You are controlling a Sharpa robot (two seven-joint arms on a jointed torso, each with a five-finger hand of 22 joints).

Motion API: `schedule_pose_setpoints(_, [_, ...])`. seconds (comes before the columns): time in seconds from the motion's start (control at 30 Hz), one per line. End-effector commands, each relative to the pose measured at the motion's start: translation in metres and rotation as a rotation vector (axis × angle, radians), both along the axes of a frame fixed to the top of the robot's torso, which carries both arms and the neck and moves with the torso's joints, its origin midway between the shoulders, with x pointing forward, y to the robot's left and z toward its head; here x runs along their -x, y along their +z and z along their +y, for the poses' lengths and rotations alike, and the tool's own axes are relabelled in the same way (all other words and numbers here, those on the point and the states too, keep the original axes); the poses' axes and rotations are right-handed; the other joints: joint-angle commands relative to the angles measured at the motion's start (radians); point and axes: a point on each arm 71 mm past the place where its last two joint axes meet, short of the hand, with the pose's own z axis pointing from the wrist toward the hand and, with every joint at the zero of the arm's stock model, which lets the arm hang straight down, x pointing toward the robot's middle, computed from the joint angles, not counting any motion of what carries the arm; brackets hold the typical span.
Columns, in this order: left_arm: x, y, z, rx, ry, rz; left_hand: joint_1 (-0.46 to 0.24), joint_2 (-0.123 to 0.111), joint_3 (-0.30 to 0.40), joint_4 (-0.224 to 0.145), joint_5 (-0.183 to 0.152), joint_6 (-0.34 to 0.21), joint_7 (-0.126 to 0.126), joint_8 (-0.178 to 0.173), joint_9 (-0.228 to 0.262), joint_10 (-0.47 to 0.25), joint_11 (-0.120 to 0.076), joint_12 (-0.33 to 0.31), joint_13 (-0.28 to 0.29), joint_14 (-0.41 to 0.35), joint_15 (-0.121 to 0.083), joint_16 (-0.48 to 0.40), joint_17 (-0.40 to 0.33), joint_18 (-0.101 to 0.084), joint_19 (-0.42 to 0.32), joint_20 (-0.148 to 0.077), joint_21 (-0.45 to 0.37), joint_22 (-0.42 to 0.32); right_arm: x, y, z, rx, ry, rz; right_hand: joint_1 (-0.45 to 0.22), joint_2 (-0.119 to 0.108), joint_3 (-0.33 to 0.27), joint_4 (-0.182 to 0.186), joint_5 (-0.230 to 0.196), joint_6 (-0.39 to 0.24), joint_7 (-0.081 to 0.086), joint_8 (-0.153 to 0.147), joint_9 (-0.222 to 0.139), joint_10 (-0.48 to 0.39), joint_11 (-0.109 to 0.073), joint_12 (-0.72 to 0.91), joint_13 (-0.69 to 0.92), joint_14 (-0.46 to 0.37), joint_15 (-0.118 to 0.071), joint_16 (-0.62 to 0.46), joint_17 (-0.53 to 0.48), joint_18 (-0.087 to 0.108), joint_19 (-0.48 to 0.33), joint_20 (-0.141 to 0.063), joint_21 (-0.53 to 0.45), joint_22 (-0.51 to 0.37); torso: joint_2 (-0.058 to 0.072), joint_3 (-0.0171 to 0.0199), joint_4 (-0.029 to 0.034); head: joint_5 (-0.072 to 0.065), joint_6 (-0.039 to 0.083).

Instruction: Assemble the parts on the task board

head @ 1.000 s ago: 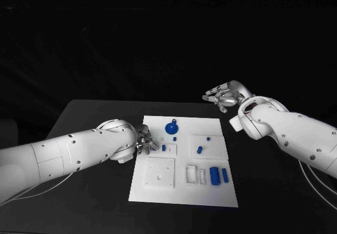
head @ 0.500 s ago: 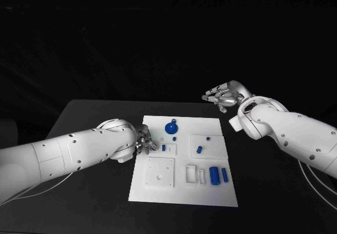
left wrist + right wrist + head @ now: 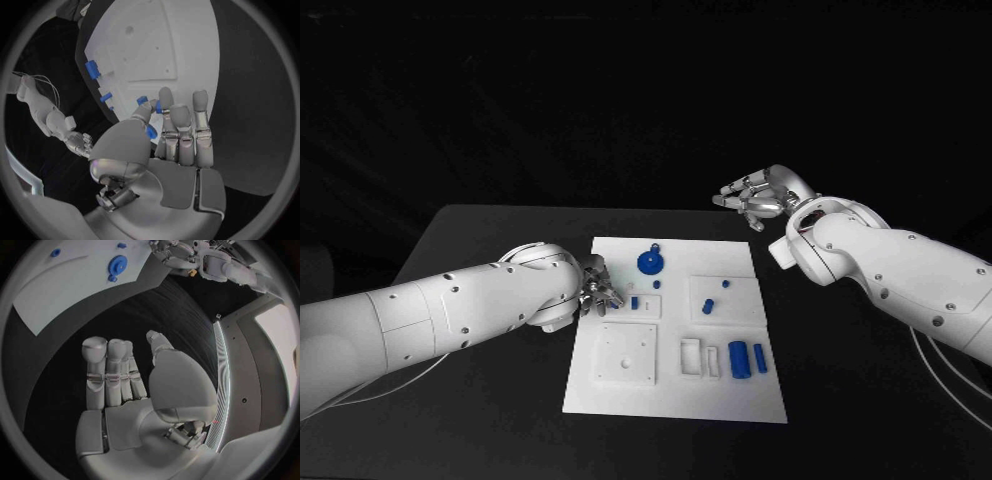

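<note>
The white task board (image 3: 672, 395) lies mid-table, also seen from the left wrist (image 3: 165, 45) and the right wrist (image 3: 69, 285). My left hand (image 3: 600, 290) sits at the board's left edge. There its thumb and fingers (image 3: 178, 120) pinch a small blue part (image 3: 152, 131), partly hidden by the thumb. A blue round disc (image 3: 651, 263) lies near the board's far end, with small blue pieces (image 3: 708, 305) right of centre and two blue cylinders (image 3: 738, 360) near the right edge. My right hand (image 3: 754, 200) hangs above the table's far right, off the board, fingers apart (image 3: 109, 372) and holding nothing.
White raised blocks (image 3: 629, 352) and a slotted holder (image 3: 692, 358) stand on the board's near half. Bare black table (image 3: 488, 400) surrounds the board on all sides. My left forearm (image 3: 430, 320) crosses the table's left side.
</note>
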Motion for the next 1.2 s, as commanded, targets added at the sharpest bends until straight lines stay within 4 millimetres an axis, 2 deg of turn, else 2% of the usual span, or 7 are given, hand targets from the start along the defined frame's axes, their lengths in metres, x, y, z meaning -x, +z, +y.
schedule_pose_setpoints(0.03, [0.0031, -0.0077, 0.0001, -0.052, -0.007, 0.036, 0.009, 0.018, 0.038, -0.043, -0.006, 0.028, -0.035, -0.004, -0.003, 0.039, -0.002, -0.002, 0.001, 0.008, -0.001, -0.004, 0.002, -0.007, 0.004, -0.006, 0.004, 0.019, 0.0002, -0.0004, 0.0015, 0.003, 0.013, 0.004, -0.007, 0.003, 0.004, 0.003, 0.005, -0.005, 0.001, -0.005, -0.001, 0.004, -0.001, 0.000, 0.000, 0.002, -0.004, -0.003, 0.000, 0.010, 0.010, -0.002, 0.005, 0.083, 0.000, -0.0003, 0.0001, 0.000, -0.001])
schedule_pose_setpoints(0.23, [0.0042, -0.0094, -0.0014, -0.078, -0.017, 0.057, 0.009, 0.019, 0.031, -0.039, -0.025, 0.027, -0.035, -0.010, -0.008, 0.037, -0.001, -0.004, 0.001, 0.007, 0.000, -0.006, 0.001, -0.008, 0.003, -0.005, 0.004, 0.019, 0.0003, -0.0004, 0.0016, 0.003, 0.014, 0.004, -0.009, 0.004, 0.004, 0.006, 0.006, -0.005, 0.001, -0.005, -0.001, 0.004, -0.001, 0.000, 0.000, 0.001, -0.004, -0.003, 0.000, 0.010, 0.010, -0.002, 0.005, 0.083, 0.000, -0.0005, -0.0005, -0.001, -0.001])
schedule_pose_setpoints(0.47, [0.0041, -0.0101, -0.0038, -0.096, -0.024, 0.059, 0.010, 0.019, 0.027, -0.035, -0.026, 0.027, -0.035, -0.010, -0.008, 0.037, -0.001, -0.004, 0.001, 0.007, 0.000, -0.007, 0.000, -0.007, 0.003, -0.005, 0.003, 0.019, 0.0004, -0.0003, 0.0020, 0.003, 0.015, 0.004, -0.010, 0.005, 0.004, 0.008, 0.007, -0.005, 0.001, -0.005, -0.001, 0.004, -0.001, 0.000, 0.000, 0.002, -0.004, -0.003, 0.000, 0.010, 0.010, -0.002, 0.005, 0.083, 0.000, -0.0007, 0.0005, -0.002, -0.003])
schedule_pose_setpoints(0.63, [0.0050, -0.0111, -0.0061, -0.104, -0.031, 0.065, 0.006, 0.009, 0.016, -0.028, -0.026, 0.028, -0.037, -0.010, -0.009, 0.038, -0.002, -0.004, 0.001, 0.007, 0.000, -0.007, 0.000, -0.008, 0.003, -0.005, 0.002, 0.018, 0.0005, -0.0003, 0.0021, 0.003, 0.016, 0.004, -0.011, 0.005, 0.005, 0.010, 0.007, -0.005, 0.001, -0.005, -0.001, 0.004, -0.001, 0.000, 0.000, 0.002, -0.004, -0.003, 0.000, 0.010, 0.010, -0.002, 0.006, 0.083, 0.000, -0.0008, -0.0001, -0.001, -0.004])
schedule_pose_setpoints(0.77, [0.0051, -0.0114, -0.0070, -0.104, -0.031, 0.063, -0.005, -0.014, -0.007, -0.002, -0.028, 0.028, -0.040, -0.018, -0.019, 0.037, -0.003, -0.006, 0.000, 0.007, 0.000, -0.011, -0.002, -0.008, 0.005, -0.004, -0.001, 0.017, 0.0005, -0.0002, 0.0017, 0.003, 0.016, 0.004, -0.011, 0.005, 0.005, 0.010, 0.007, -0.005, 0.001, -0.005, -0.001, 0.004, -0.001, 0.000, 0.000, 0.002, -0.004, -0.003, 0.000, 0.010, 0.010, -0.002, 0.006, 0.083, -0.001, -0.0006, 0.0005, -0.003, -0.005])
schedule_pose_setpoints(0.97, [0.0042, -0.0111, -0.0073, -0.101, -0.022, 0.053, -0.020, -0.056, -0.059, 0.075, -0.033, 0.043, -0.042, -0.045, -0.074, 0.034, -0.005, -0.008, 0.001, 0.009, 0.001, -0.016, -0.008, -0.008, 0.009, -0.002, -0.008, 0.017, 0.0006, -0.0002, 0.0018, 0.004, 0.017, 0.005, -0.010, 0.005, 0.006, 0.013, 0.024, -0.005, 0.001, -0.005, -0.001, 0.004, -0.002, 0.000, 0.000, 0.001, -0.004, -0.004, 0.000, 0.010, 0.009, -0.002, 0.004, 0.083, -0.001, -0.0007, 0.0009, -0.003, -0.006])
schedule_pose_setpoints(1.2, [0.0034, -0.0113, -0.0068, -0.103, -0.019, 0.052, 0.004, -0.092, -0.106, 0.144, -0.041, 0.043, -0.042, -0.034, -0.104, 0.032, -0.004, -0.008, 0.002, 0.008, 0.001, -0.016, -0.012, -0.008, 0.013, -0.001, -0.018, 0.018, 0.0006, -0.0002, 0.0014, 0.004, 0.017, 0.004, -0.012, 0.004, 0.006, 0.015, 0.025, -0.006, 0.001, -0.005, -0.001, 0.004, -0.001, 0.000, 0.000, 0.001, -0.004, -0.003, 0.000, 0.010, 0.009, -0.002, 0.005, 0.083, -0.001, -0.0009, 0.0004, -0.004, -0.006])
